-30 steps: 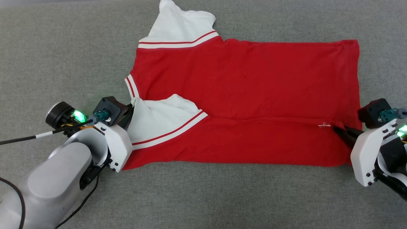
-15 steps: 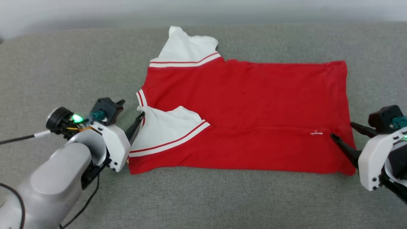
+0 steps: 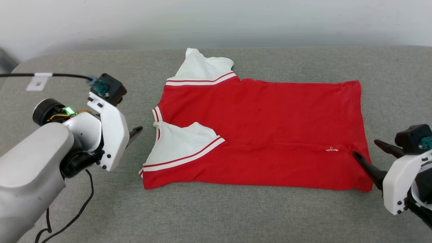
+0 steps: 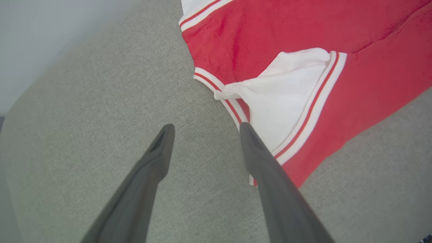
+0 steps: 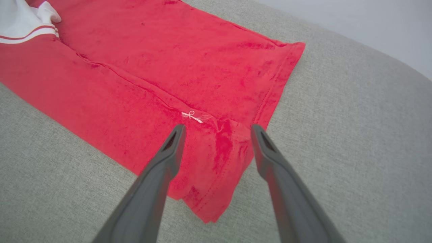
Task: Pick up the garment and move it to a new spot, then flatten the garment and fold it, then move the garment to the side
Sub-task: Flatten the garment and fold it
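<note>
The garment [image 3: 263, 114] lies flat on the grey cushion, red with white sleeves, its near long edge folded up over the middle. One white sleeve [image 3: 182, 143] lies on top of that fold; the other sleeve [image 3: 202, 69] sticks out at the far edge. My left gripper [image 3: 135, 132] is open and holds nothing, just left of the collar [image 4: 219, 89], its fingers [image 4: 206, 126] over bare cushion. At the garment's other end my right gripper [image 3: 366, 148] is open, its fingers [image 5: 218, 127] straddling the hem corner [image 5: 219, 162] from above, near a small white thread knot [image 5: 192, 116].
The grey upholstered surface [image 3: 216, 209] runs wide on all sides of the garment, with a pale wall [image 3: 216, 20] behind its far edge. A black cable with a white tag [image 3: 38, 81] leads off my left wrist, and another cable [image 3: 77, 209] hangs under that arm.
Both grippers opened and let go of the garment's folded edge, then drew back from it. The left gripper rose and moved left. The head camera tilted up, bringing the wall into view.
</note>
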You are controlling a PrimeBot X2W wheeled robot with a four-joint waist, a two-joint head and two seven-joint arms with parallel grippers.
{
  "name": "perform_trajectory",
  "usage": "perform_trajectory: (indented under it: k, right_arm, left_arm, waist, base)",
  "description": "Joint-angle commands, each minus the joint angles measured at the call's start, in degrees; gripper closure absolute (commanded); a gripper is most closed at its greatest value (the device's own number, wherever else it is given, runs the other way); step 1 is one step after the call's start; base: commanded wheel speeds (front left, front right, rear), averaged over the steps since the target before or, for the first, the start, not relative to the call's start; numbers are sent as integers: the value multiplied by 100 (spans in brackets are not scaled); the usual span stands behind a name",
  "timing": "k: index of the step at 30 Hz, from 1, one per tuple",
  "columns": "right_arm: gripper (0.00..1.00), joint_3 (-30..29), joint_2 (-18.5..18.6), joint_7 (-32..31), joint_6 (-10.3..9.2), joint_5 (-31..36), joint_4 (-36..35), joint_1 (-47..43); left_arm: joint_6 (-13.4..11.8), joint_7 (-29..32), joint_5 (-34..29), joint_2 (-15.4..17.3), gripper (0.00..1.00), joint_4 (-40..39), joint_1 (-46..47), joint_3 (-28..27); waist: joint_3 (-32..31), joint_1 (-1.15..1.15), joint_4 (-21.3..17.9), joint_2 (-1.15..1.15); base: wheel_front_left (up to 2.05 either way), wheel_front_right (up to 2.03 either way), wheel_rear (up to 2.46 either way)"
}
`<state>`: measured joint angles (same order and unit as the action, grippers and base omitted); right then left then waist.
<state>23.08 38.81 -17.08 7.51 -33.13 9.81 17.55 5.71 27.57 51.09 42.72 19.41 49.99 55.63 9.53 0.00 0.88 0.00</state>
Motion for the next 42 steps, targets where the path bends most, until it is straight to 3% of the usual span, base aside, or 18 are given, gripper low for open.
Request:
perform_trajectory:
  k: [1, 12, 26, 27, 28, 29, 36, 42]
  right_arm:
    - [0, -26, -78, -38, -5, 48, -52, -65]
    - [0, 84, -270, -264, -5, 139, -190, 99]
    - [0, 486, -418, -229, -5, 93, -40, 437]
    - [0, 496, -397, -233, -5, 79, -26, 466]
    - [0, 504, -373, -240, -5, 56, -32, 508]
    - [0, 503, -339, -251, -5, 39, -40, 553]
    - [0, 451, 122, -637, -5, -34, -187, 836]
    - [0, 791, 923, -1947, -6, -631, -590, 1237]
  left_arm:
    - [28, 349, 103, 38, 0, -94, 145, 68]
    - [81, 2370, 668, -28, 0, -328, 314, 623]
    - [155, 2872, 587, -206, 0, 317, 33, 1377]
    - [153, 2853, 608, -217, 50, 319, 25, 1394]
    - [154, 2813, 609, -228, 80, 312, 28, 1410]
    - [154, 2790, 622, -235, 100, 309, 24, 1426]
    - [166, 2590, 740, -183, 100, 75, 61, 1487]
    - [167, 2371, 833, 9, 100, -218, 171, 1525]
  waist:
    - [10, 0, -17, 0]
    - [129, 0, -223, 0]
    - [622, 0, -619, 0]
    - [629, 0, -626, 0]
    - [630, 0, -627, 0]
    - [621, 0, -624, 0]
    - [452, 0, -557, 0]
    - [363, 0, -466, 0]
  base:
    - [0, 0, 0]
    - [0, 0, 0]
    - [0, 0, 0]
    - [0, 0, 0]
    - [0, 0, 0]
    - [0, 0, 0]
    - [0, 0, 0]
    - [0, 0, 0]
